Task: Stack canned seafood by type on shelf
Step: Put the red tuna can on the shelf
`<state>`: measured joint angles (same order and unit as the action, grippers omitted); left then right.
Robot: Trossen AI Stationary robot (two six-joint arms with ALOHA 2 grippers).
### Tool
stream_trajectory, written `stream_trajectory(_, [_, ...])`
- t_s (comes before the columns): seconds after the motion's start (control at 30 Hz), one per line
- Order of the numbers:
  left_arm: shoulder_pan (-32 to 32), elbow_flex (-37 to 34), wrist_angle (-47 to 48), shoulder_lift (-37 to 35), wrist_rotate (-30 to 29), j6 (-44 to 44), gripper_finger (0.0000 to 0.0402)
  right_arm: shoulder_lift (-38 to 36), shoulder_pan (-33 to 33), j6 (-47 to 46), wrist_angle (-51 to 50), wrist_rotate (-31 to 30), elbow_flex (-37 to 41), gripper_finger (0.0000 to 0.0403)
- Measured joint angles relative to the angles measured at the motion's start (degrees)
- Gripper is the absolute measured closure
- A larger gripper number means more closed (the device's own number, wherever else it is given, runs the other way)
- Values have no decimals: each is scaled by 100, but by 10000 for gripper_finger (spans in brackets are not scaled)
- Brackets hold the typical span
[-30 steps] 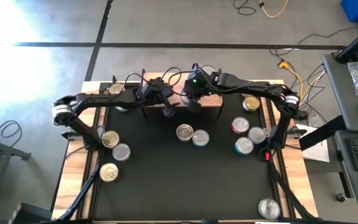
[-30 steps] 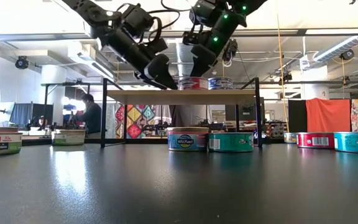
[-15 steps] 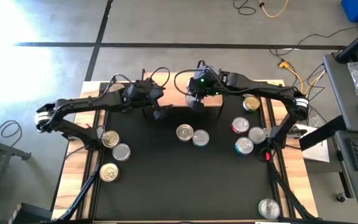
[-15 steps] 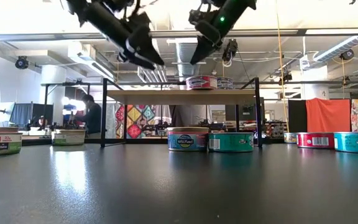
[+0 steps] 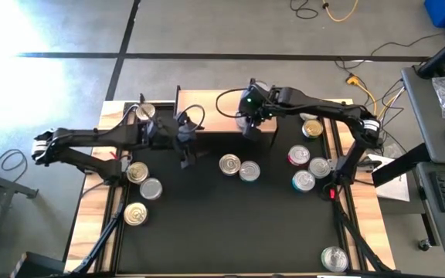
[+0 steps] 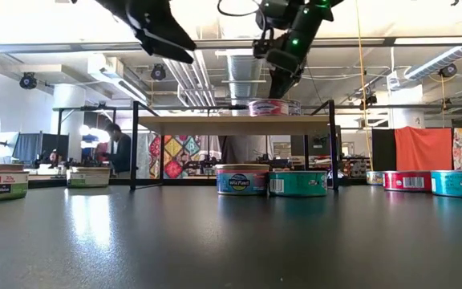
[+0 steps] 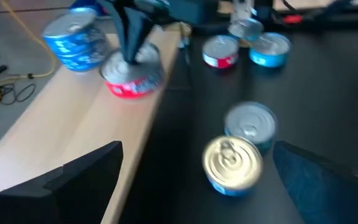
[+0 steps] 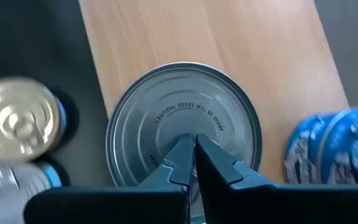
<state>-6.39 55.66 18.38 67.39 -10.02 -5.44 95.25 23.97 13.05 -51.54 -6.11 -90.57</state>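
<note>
Pressing its closed fingertips on the silver lid of a red-labelled can [image 8: 184, 130], the right gripper [image 8: 194, 144] holds nothing; that can sits on the shelf [image 6: 235, 124], just beside a stack of blue-labelled cans [image 7: 76, 38] on the same board. The left gripper [image 5: 185, 148] hangs in front of the shelf, above the black table [image 5: 222, 224], its fingers spread wide and empty. Two more cans [image 5: 239, 167] lie touching on the table in front of the shelf, others scattered to either side.
</note>
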Motion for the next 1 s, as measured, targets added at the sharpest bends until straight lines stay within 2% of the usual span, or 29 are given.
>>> stream_trajectory(0.2, [228, -125, 461, -142, -5, 95, 18, -83, 219, 483, -388, -30, -6, 393])
stream_trajectory(0.37, [249, -488, 423, -343, -11, 421, 19, -258, 282, 433, -343, -445, 22, 393])
stream_trajectory(0.53, [254, -967, -35, -645, -7, 622, 19, -508, 282, 214, -277, -411, -7, 393])
stream_trajectory(0.7, [260, -1437, -607, -927, 57, 550, 19, -453, 320, -28, -261, 69, -4, 393])
stream_trajectory(0.8, [262, -1683, -1012, -1065, 69, 539, 19, -345, 356, -172, -343, 64, -4, 394])
stream_trajectory(1.0, [265, -1904, -1179, -1336, 98, 536, 19, -313, 356, -313, -862, 57, -2, 394])
